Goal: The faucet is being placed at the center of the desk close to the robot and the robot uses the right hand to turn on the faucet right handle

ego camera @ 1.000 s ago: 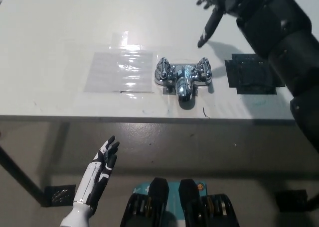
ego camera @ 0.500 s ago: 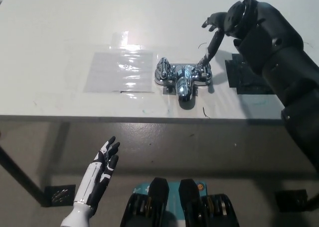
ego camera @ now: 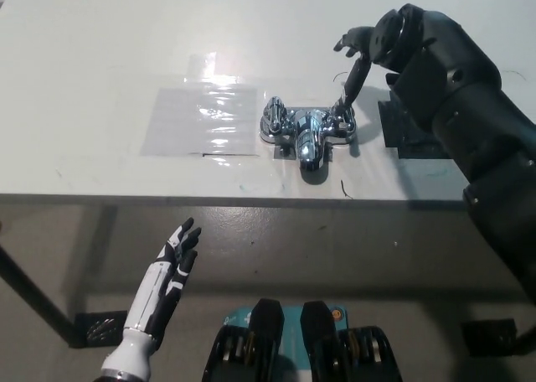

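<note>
Black right hand (ego camera: 378, 45) at right handle (ego camera: 342, 121) of chrome faucet (ego camera: 307, 132), mid-desk (ego camera: 92, 47) near front edge.
White left hand (ego camera: 173, 263) low at left, below desk edge, fingers apart, holding nothing. Clear plastic sheet (ego camera: 201, 118) flat on desk, faucet just right of it, spout pointing toward robot. Right hand spread, gripping nothing, one finger stretched down, tip touching right handle. Black pad (ego camera: 400, 129) just right of faucet, partly under the arm.

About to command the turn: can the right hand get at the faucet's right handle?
Probably yes: the right hand hangs above the faucet, one finger reaching down to the right handle, with nothing between them. The left hand rests open below the desk edge.
</note>
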